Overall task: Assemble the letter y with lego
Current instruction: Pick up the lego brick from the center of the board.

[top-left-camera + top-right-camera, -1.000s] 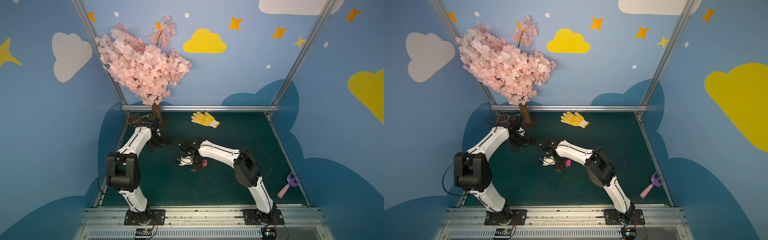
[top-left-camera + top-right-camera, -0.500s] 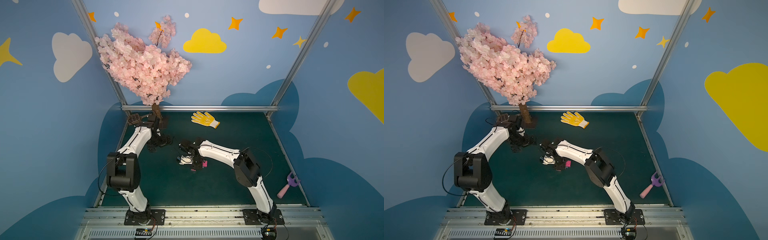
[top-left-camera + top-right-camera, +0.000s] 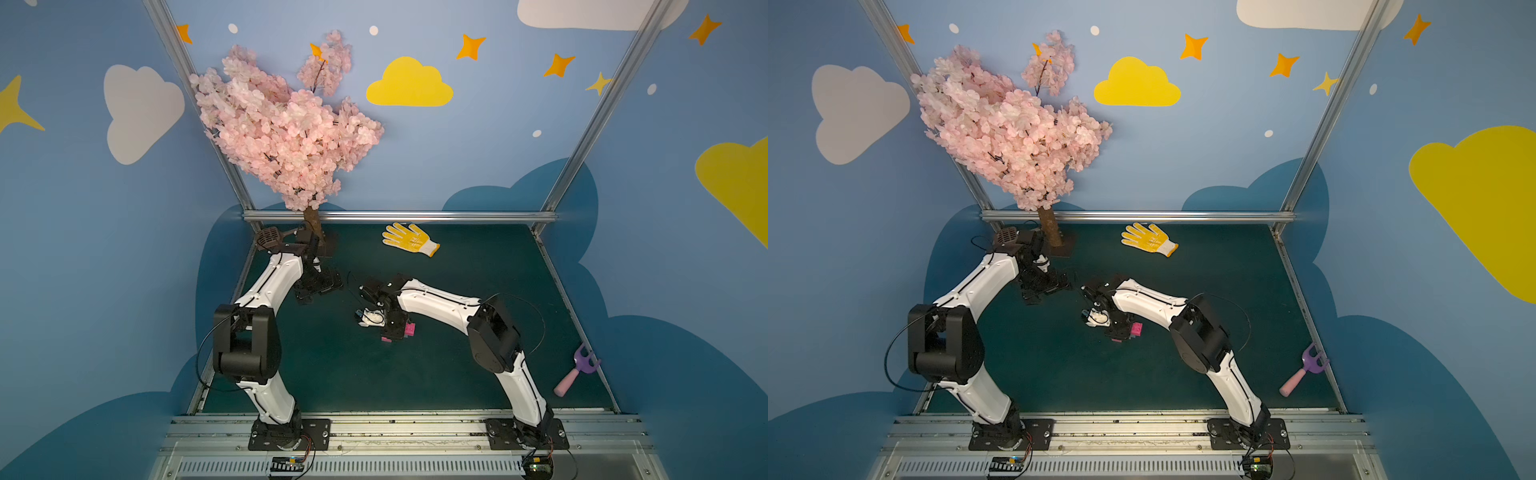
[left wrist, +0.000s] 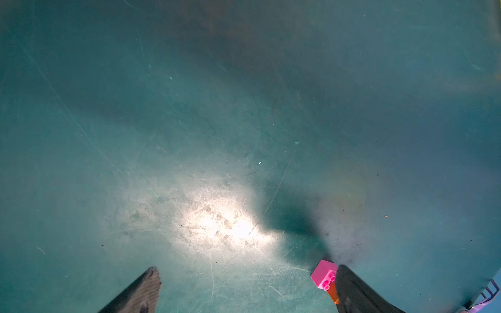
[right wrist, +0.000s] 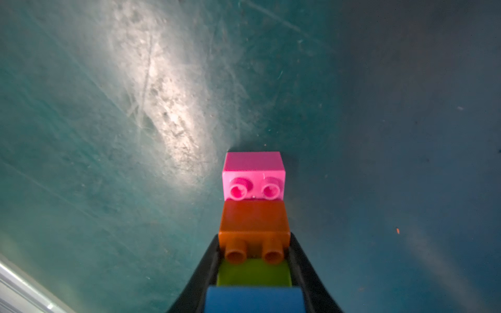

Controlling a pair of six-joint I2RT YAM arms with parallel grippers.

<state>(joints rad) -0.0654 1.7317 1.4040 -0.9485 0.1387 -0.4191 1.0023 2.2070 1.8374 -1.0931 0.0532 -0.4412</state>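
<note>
Reaching over the green table [image 3: 457, 374], both arms are shown bent at the elbow in both top views. The left arm [image 3: 270, 284] is raised from its near-left base, and its forearm is run toward the far left, where the wrist is folded down close to the trunk of the blossom tree [image 3: 282, 124]. The right arm [image 3: 436, 301] is raised from its near-right base, and its forearm is laid leftward toward the middle of the table, with the wrist turned down.

The left gripper [image 4: 246, 268] is pointed down at the table with its fingers [image 4: 141, 292] spread wide. The right gripper [image 5: 254, 239] is closed narrowly on the letter y [image 5: 254, 233], which is located near the middle of the table.

In the right wrist view, the long axis of the gripped limb is aligned with the fingers [image 5: 302, 271] and is pointed away from the wrist. The bricks are stepped along it: the blue brick [image 5: 253, 299] deepest between the fingers, then the green brick [image 5: 253, 273], the orange brick [image 5: 253, 219], and a pink brick [image 5: 253, 168] at the free end. Studs on the pink and orange bricks are faced toward the camera. Whether the pink end is touching the table cannot be told.

In a top view, a pink brick [image 3: 410, 329] is shown at the right of the right gripper and another pink brick [image 3: 386, 339] at its near side; the remainder is hidden beneath it.
</note>
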